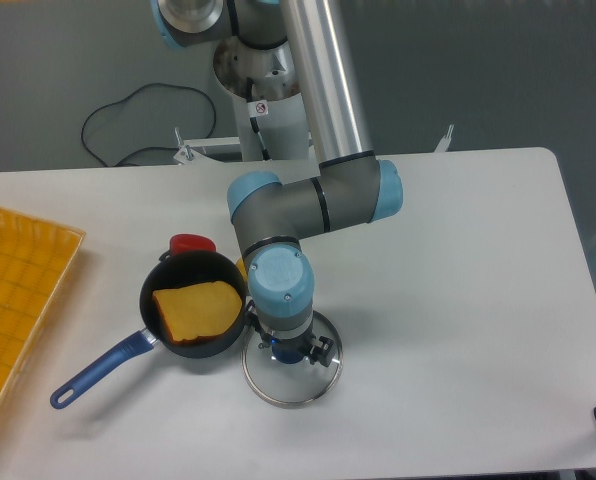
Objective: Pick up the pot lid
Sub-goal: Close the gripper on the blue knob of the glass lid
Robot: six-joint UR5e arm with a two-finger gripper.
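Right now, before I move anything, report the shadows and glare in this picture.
Camera view: light looks soft, with a faint shadow beneath the frying pan's blue handle; the glass pot lid shows pale glints along its metal rim; the black pan's inner wall is too dark to show detail.

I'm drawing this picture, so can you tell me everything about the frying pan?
The pan is round and black inside, with a straight blue handle pointing to the picture's lower left. It looks like coated metal. It stands upright on the table and holds a yellow-orange piece. The glass lid is close beside it; I can't tell if they touch.
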